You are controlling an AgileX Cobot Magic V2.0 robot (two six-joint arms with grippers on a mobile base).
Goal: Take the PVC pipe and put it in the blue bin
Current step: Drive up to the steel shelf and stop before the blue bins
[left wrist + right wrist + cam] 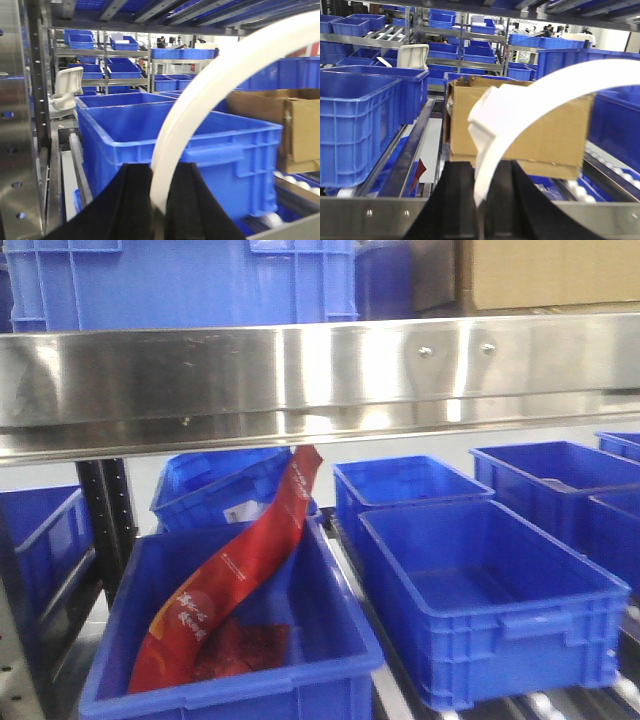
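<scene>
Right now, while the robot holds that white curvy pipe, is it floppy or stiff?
Probably springy rather than floppy: the white pipe holds a smooth arc above the left gripper instead of drooping. It looks smooth, so it might swivel in the grip. Its long free end would likely swing and could bump the blue bin.

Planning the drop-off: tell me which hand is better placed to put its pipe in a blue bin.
Probably left. The left hand grips a white PVC pipe with a blue bin straight ahead. The right hand also holds a pipe, but faces a cardboard box.
</scene>
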